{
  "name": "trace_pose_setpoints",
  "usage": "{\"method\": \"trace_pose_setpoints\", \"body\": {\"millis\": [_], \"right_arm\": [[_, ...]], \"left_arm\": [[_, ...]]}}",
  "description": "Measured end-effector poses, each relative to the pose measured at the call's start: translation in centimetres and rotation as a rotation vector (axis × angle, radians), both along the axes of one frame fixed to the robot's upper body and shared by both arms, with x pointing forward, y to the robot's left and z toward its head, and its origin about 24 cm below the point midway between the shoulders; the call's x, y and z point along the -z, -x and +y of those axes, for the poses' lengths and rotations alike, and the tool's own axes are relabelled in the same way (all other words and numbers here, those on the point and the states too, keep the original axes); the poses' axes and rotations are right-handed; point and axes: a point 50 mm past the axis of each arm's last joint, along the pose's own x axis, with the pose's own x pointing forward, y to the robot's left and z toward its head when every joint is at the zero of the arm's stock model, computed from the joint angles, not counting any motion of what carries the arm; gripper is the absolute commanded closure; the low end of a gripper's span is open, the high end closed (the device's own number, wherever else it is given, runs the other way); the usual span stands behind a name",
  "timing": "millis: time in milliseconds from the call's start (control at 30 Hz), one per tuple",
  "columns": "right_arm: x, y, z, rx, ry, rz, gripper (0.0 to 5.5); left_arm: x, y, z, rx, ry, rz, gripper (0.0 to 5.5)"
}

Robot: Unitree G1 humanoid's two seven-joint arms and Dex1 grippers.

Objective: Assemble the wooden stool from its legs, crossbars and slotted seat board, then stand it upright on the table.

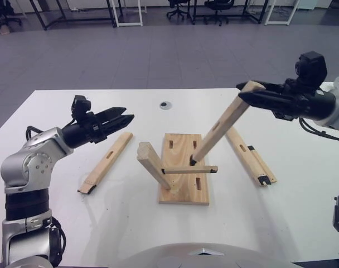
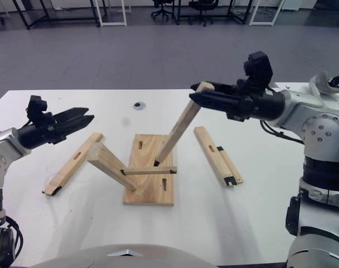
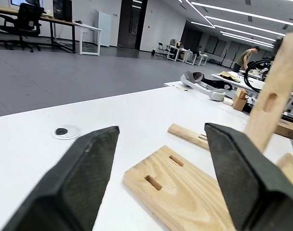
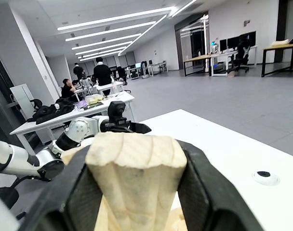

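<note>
My right gripper (image 2: 196, 96) is clamped on the top of a long light wooden leg (image 1: 219, 125). The leg slants down toward 7 o'clock, its lower end in the air above the flat slotted wooden seat board (image 1: 184, 194). My left gripper (image 1: 128, 117) hangs apart at the board's 10 o'clock.

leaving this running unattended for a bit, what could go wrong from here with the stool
The right gripper clamps only the top end of the tilted pale wooden leg, so its lower end could swing and knock the thin wooden crossbar. The second wooden leg stands in a slot of the flat seat board with only the slot holding it, as the open left gripper hovers off to the side; it might loosen if knocked.
</note>
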Motion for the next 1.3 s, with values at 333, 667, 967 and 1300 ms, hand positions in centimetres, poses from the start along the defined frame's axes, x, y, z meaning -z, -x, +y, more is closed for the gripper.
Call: {"method": "trace_pose_setpoints", "body": {"millis": [333, 667, 967, 1300], "right_arm": [[2.9, 2.6, -0.4, 0.078, 0.100, -0.026, 3.41], [4.5, 4.5, -1.4, 0.090, 0.094, -0.080, 3.42], [4.5, 5.2, -1.2, 0.090, 0.036, -0.132, 3.42], [6.4, 5.3, -0.1, 0.035, 0.045, -0.173, 3.42]], "left_arm": [[-0.9, -0.2, 0.9, -0.034, 0.029, -0.057, 2.24], [-2.0, -0.3, 0.5, -0.015, 0.013, -0.090, 2.24], [-3.1, -0.9, 0.3, 0.021, 0.004, -0.120, 2.24], [-4.3, -1.8, -1.1, 0.075, -0.016, -0.149, 2.24]]}}
